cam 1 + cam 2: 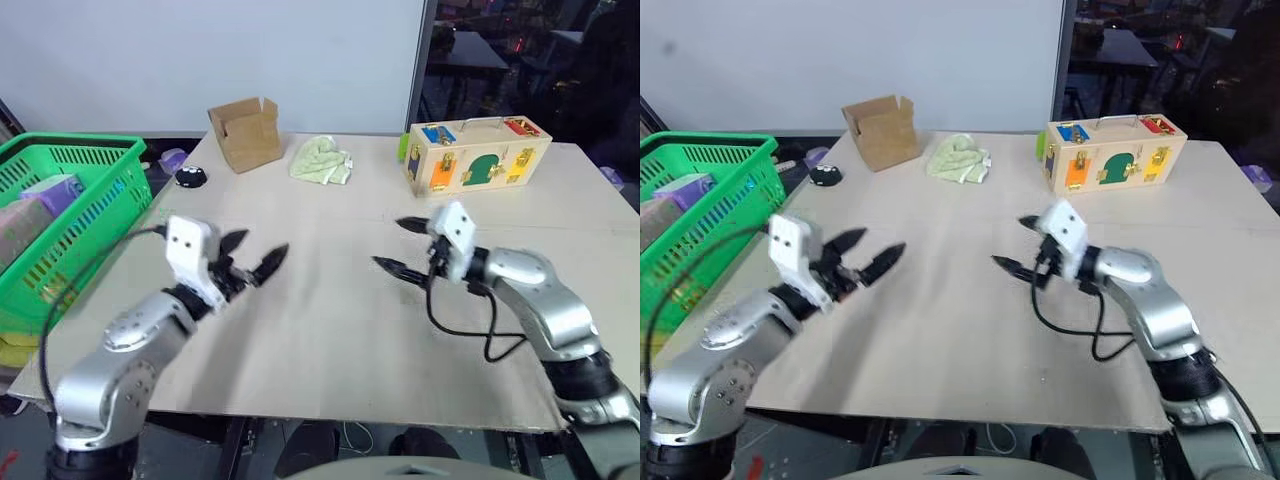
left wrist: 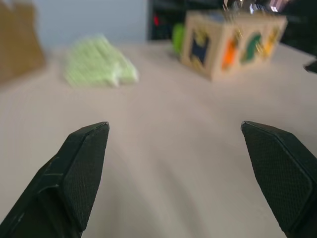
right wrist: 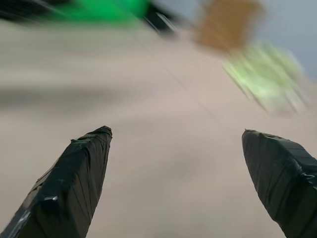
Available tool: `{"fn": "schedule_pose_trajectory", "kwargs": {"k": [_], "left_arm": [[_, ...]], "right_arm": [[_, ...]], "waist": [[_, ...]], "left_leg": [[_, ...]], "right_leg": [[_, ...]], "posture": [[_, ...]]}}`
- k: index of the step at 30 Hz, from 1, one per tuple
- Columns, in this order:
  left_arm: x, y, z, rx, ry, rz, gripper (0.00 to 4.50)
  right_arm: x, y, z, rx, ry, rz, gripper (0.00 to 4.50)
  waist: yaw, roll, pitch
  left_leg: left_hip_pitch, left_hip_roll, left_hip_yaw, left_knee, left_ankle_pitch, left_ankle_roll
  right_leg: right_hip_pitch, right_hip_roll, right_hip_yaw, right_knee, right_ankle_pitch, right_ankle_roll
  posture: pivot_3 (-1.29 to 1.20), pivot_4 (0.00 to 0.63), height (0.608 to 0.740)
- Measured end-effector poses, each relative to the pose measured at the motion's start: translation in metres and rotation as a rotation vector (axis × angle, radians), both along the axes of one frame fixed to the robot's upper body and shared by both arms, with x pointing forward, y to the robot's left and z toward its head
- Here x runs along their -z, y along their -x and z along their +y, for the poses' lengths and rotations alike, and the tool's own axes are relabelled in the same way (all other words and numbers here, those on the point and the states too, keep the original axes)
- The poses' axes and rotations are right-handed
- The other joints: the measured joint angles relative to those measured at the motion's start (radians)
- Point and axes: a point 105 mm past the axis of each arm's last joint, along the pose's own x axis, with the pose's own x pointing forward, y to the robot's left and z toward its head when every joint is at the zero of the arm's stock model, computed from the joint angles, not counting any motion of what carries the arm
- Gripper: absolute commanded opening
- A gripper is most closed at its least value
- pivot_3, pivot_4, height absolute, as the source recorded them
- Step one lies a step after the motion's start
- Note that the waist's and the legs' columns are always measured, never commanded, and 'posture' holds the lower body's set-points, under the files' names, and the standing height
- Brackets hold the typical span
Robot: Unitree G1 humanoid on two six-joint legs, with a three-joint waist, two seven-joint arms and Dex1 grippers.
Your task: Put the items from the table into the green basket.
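Observation:
The green basket (image 1: 95,215) stands at the table's (image 1: 330,340) left edge, with a pinkish carton (image 1: 20,228) and a purple box (image 1: 55,188) inside it. My left gripper (image 1: 262,248) hovers open over the left part of the table, nothing between its fingers (image 2: 81,163). My right gripper (image 1: 390,243) hovers open over the middle right, pointing left, also empty; its fingers (image 3: 74,173) stand wide apart over bare tabletop. No orange bottle is in view.
At the back of the table are an open cardboard box (image 1: 245,132), a pale green cloth (image 1: 320,160) and a wooden latch box (image 1: 475,152). A small black round object (image 1: 190,177) lies near the basket's far corner. A black cable (image 1: 470,320) hangs from my right wrist.

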Motion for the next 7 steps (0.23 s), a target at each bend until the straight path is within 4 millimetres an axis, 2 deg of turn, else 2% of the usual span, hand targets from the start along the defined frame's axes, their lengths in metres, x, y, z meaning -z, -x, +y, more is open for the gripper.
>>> {"fn": "schedule_pose_trajectory", "kwargs": {"k": [4,5,7], "left_arm": [[-0.003,0.001,-0.002,0.005,-0.01,-0.013,4.42],[-0.003,0.001,-0.002,0.007,-0.012,-0.011,4.42],[-0.001,0.001,-0.002,0.006,-0.013,-0.003,4.42]], "right_arm": [[0.004,-0.005,-0.027,0.216,0.013,-0.018,4.5],[0.007,-0.001,-0.036,0.269,0.016,-0.014,4.5],[0.012,0.004,-0.039,0.293,0.02,0.002,4.5]], "waist": [[-0.014,0.001,0.0],[-0.017,0.0,0.0],[-0.022,0.0,0.0]], "left_leg": [[0.002,0.001,0.006,-0.001,0.0,0.0],[0.001,0.0,0.007,-0.001,0.0,0.0],[0.001,0.0,0.008,-0.001,0.0,0.0]], "right_leg": [[0.0,0.001,0.002,0.0,0.0,0.0],[0.0,0.0,0.002,-0.001,0.0,0.0],[0.0,-0.001,0.004,-0.002,0.0,0.001]], "posture": [[0.12,0.0,0.74],[0.12,0.0,0.74],[0.1,0.0,0.74]]}}
